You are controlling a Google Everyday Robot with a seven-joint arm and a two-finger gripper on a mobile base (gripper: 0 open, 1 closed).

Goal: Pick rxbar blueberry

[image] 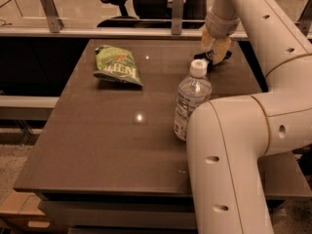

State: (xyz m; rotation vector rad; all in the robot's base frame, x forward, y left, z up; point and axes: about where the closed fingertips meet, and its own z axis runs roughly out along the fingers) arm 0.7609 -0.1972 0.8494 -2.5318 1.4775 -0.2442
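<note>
Gripper (216,47) closed on the rxbar blueberry (210,59) (far side of table (97,145), behind water bottle (191,101)); the bar is held between its fingers.

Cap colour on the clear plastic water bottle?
White cap, clearest in camera view; the gripper hangs low just behind the clear bottle.

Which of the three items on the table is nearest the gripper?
The rxbar blueberry, the dark flat bar at the gripper's tip; the water bottle stands apart, nearer the camera, and the green chip bag lies far left.
</note>
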